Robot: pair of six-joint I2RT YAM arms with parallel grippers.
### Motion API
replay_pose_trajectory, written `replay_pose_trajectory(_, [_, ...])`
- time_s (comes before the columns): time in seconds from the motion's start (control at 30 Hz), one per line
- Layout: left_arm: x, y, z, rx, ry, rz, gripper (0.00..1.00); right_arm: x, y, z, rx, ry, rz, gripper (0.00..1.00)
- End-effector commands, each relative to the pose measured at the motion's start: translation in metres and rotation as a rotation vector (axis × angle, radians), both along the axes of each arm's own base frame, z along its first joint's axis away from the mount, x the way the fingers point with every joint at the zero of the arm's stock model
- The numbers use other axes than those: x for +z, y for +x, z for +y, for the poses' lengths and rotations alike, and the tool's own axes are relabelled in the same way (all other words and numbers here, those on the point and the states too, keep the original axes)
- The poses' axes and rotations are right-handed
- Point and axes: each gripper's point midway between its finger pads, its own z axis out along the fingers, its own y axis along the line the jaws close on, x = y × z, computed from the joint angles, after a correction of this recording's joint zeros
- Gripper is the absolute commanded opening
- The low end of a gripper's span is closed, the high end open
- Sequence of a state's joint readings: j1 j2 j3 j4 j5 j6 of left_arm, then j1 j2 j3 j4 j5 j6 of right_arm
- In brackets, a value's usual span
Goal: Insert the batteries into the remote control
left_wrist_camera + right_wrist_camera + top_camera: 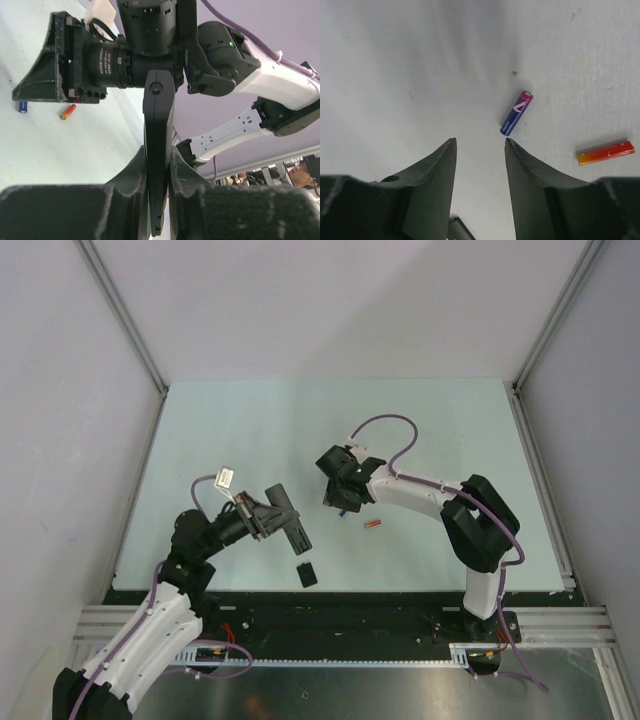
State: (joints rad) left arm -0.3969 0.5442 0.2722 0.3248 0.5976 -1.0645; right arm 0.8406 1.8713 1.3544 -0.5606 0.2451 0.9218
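My left gripper [266,512] is shut on the remote control [297,532], a slim black bar held on edge above the table; in the left wrist view the remote control [159,105] runs up from between the fingers [129,175]. My right gripper [480,142] hangs open over the bare table with nothing between its fingers. The dark blue-purple battery [516,113] lies just beyond its right fingertip. The red-orange battery [605,152] lies further right. In the top view the red-orange battery [373,526] sits right of the right gripper [340,500].
A small black squarish cover piece [306,573] lies near the table's front edge, below the remote. Grey walls and metal rails close in the pale green table [430,430]. A black corner [457,231] shows at the bottom of the right wrist view.
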Motion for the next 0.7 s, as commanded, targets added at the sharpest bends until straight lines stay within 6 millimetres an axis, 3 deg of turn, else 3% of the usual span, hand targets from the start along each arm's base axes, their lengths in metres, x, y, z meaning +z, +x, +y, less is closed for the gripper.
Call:
replay_pose_trajectory(0.0, [0.001, 0.007, 0.005, 0.057, -0.012, -0.01, 0.0, -0.01, 0.001, -0.012, -0.142, -0.005, 0.019, 0.48])
replay_pose_trajectory(0.33, [-0.003, 0.011, 0.006, 0.08, -0.003, 0.017, 0.0, -0.045, -0.009, -0.023, -0.21, -0.055, 0.122, 0.45])
replay_pose_trajectory(0.67, [-0.009, 0.01, 0.008, 0.09, -0.004, 0.029, 0.0, -0.055, -0.012, -0.027, -0.225, -0.076, 0.144, 0.4])
